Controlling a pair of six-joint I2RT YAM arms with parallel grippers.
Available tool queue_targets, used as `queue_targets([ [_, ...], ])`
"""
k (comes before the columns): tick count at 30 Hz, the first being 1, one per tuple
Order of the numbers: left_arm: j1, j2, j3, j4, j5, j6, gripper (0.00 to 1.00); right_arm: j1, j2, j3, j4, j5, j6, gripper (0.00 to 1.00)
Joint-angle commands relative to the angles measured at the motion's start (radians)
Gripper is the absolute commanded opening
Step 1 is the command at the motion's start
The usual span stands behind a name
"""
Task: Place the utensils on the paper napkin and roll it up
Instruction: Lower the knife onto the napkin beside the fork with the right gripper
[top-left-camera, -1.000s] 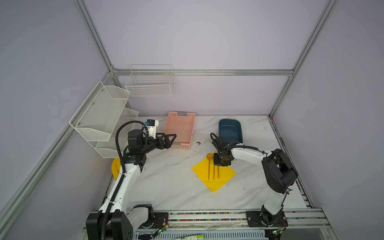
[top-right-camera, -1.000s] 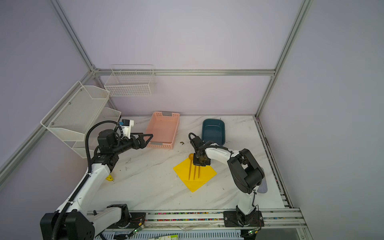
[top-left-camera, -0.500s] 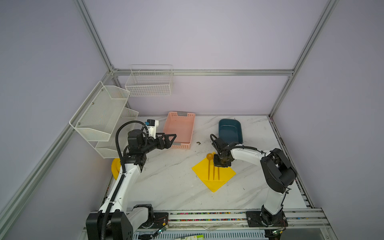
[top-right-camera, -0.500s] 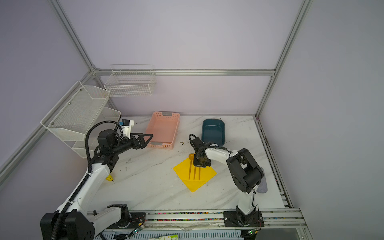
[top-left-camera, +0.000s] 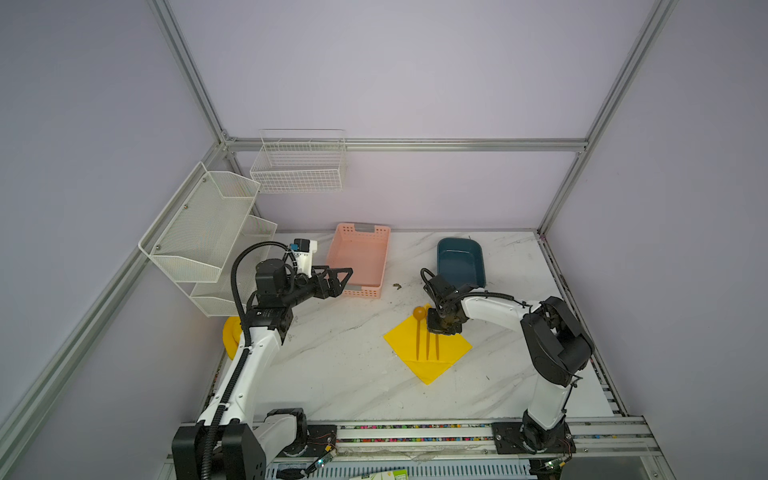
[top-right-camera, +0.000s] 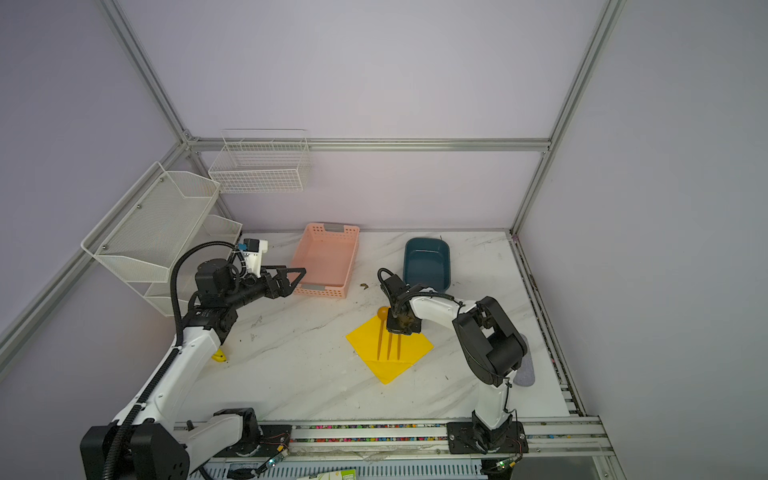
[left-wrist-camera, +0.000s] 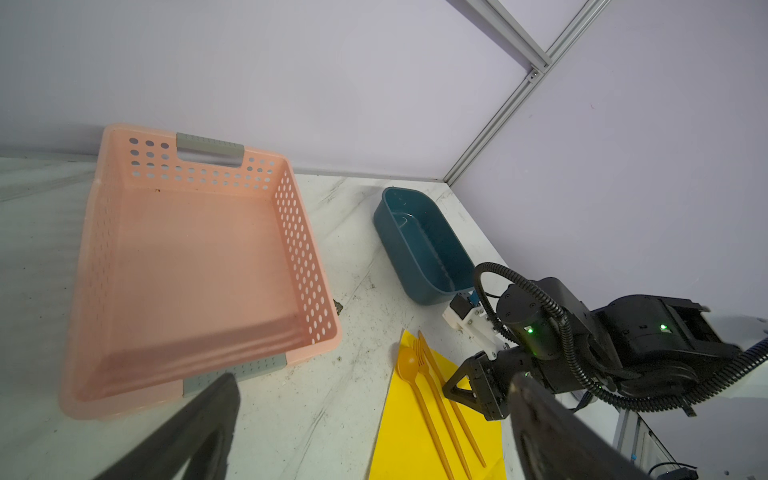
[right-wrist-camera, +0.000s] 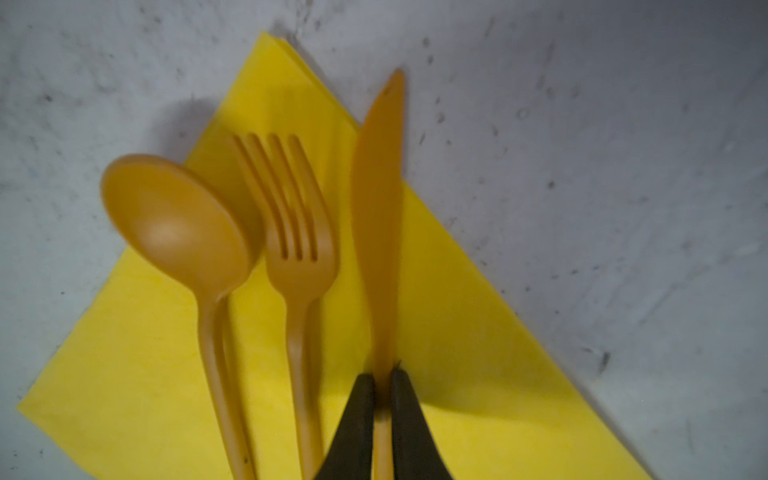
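Note:
The yellow paper napkin (top-left-camera: 451, 349) lies as a diamond on the marble table, also in the right wrist view (right-wrist-camera: 478, 353). The utensils lie side by side on it: spoon (right-wrist-camera: 174, 224), fork (right-wrist-camera: 297, 249) and knife (right-wrist-camera: 378, 187). The spoon bowl (top-left-camera: 419, 311) overhangs the napkin's far left edge. My right gripper (right-wrist-camera: 383, 378) is low over the napkin's far corner (top-left-camera: 442, 328), shut on the knife's handle. My left gripper (top-left-camera: 347, 274) hangs open and empty above the table, beside the pink basket, well left of the napkin.
A pink perforated basket (top-left-camera: 359, 259) and a dark blue tub (top-left-camera: 460, 262) stand at the back. White wire shelves (top-left-camera: 208, 232) and a wire basket (top-left-camera: 299, 166) hang on the left and back walls. A yellow banana (top-right-camera: 219, 356) lies by the left arm.

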Motion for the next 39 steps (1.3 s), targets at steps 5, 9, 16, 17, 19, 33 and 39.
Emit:
queue_targets([
  [5,0.005,-0.011,-0.039,0.004,0.003,0.013,1.00,0.007,-0.008,0.010,-0.040,0.000,0.033,0.12],
  [9,0.005,-0.011,-0.039,0.002,0.003,0.014,1.00,0.007,-0.006,0.015,-0.041,-0.004,0.037,0.12],
  [16,0.005,-0.011,-0.039,0.000,0.001,0.015,1.00,0.008,-0.001,0.017,-0.045,-0.006,0.037,0.13],
  [17,0.005,-0.011,-0.038,-0.001,0.001,0.015,1.00,0.008,-0.002,0.018,-0.045,-0.005,0.037,0.14],
  [19,0.005,-0.013,-0.036,-0.002,0.000,0.014,1.00,0.008,-0.007,0.019,-0.047,-0.007,0.037,0.16],
  [33,0.005,-0.015,-0.037,-0.004,-0.002,0.016,1.00,0.013,-0.034,0.032,-0.069,-0.009,0.047,0.14],
  [39,0.005,-0.015,-0.037,-0.004,-0.004,0.018,1.00,0.014,-0.040,0.036,-0.080,-0.005,0.049,0.14],
])
